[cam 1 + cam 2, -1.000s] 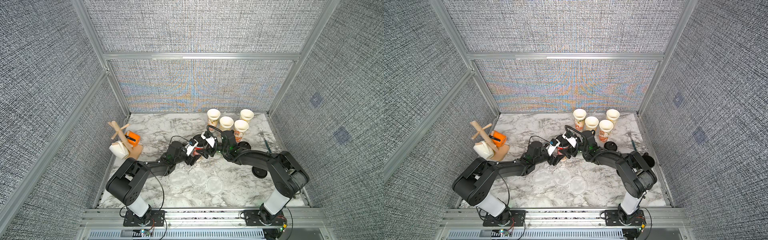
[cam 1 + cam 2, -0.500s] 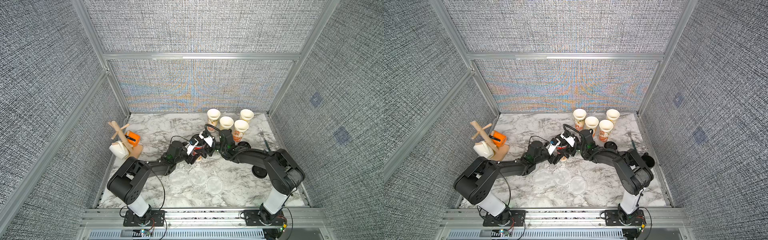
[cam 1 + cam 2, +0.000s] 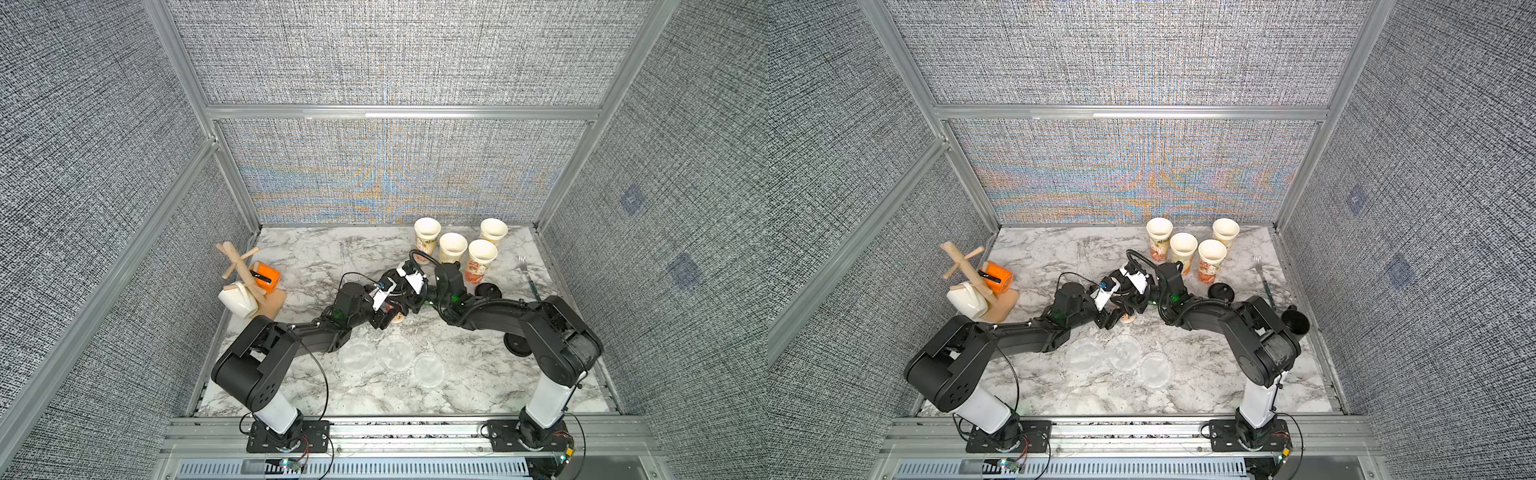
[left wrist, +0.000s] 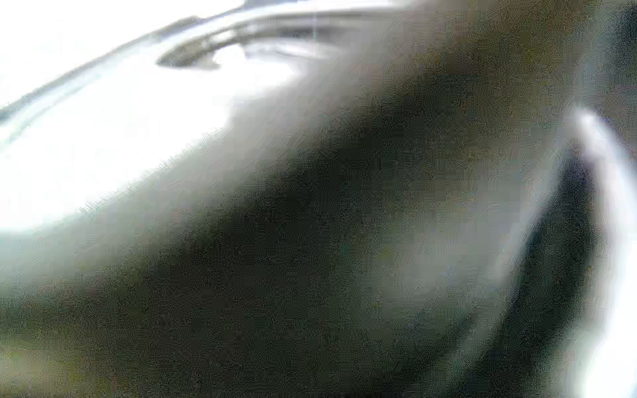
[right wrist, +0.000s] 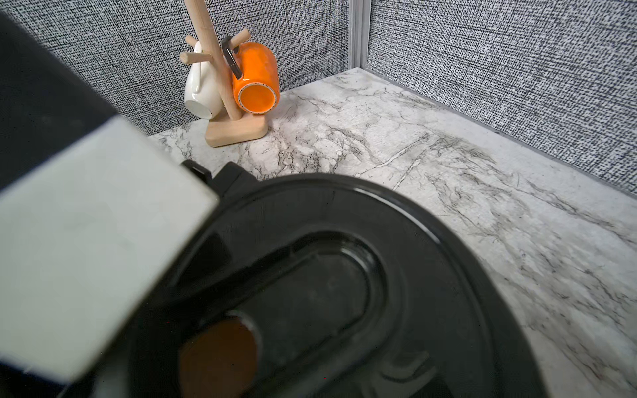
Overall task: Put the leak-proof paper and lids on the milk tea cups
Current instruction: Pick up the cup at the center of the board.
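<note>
Three discs (image 3: 395, 353) lie flat and close together in a row on the near middle of the desk (image 3: 316, 257). Four cups (image 3: 453, 245) stand upright and open-mouthed in a cluster at the far right.

A fifth cup (image 3: 397, 318) shows only as a cream and orange sliver at mid-desk, where the two arms come close together. The left gripper (image 3: 388, 316) is right beside it. Its jaws are set wide, but I cannot tell whether they press the cup, and the left wrist view is only a blur.

The right gripper (image 3: 409, 301) hangs just beyond that cup. In the right wrist view a black lid (image 5: 344, 275) fills the foreground with one pale pad (image 5: 86, 241) at its edge. The other finger is out of frame, so I cannot tell whether this gripper is loose or gripping.

Another lid (image 3: 488, 289) lies on the desk right of the grippers, near a fork (image 3: 525, 274) by the right edge. At the left, a wooden rack (image 3: 272, 303) carries a white mug (image 3: 237, 301) and an orange mug (image 3: 266, 277).
</note>
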Motion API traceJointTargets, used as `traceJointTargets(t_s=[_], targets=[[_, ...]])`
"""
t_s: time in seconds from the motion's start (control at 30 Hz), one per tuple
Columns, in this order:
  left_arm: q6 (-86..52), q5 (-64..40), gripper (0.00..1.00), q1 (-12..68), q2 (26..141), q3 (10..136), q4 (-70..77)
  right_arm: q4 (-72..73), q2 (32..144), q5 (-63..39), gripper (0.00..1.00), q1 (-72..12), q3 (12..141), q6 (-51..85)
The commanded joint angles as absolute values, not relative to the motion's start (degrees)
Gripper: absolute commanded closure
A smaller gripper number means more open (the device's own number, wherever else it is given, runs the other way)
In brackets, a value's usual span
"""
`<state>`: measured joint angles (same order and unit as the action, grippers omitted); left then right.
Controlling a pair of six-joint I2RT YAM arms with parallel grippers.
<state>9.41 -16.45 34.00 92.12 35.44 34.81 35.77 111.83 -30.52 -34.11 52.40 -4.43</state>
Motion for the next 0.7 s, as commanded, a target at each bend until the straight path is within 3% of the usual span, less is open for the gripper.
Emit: traceJointTargets(t_s=[0.0,0.43,0.67], targets=[[10.1,-15.1,0.19,34.0,90.6,35.3,34.2,37.6,111.5,-31.9,0.15,-34.5,52.2,-3.3],[8.1,-7.5,0.17,33.9,75.2,32.5,25.0,41.6,109.8,-29.4,0.18,-35.2,52.9,-0.5],[0.4,2.5,0.17,33.9,58.1,28.0,18.4,40.9,114.2,-25.6,0.18,-36.4,63.7,0.0]])
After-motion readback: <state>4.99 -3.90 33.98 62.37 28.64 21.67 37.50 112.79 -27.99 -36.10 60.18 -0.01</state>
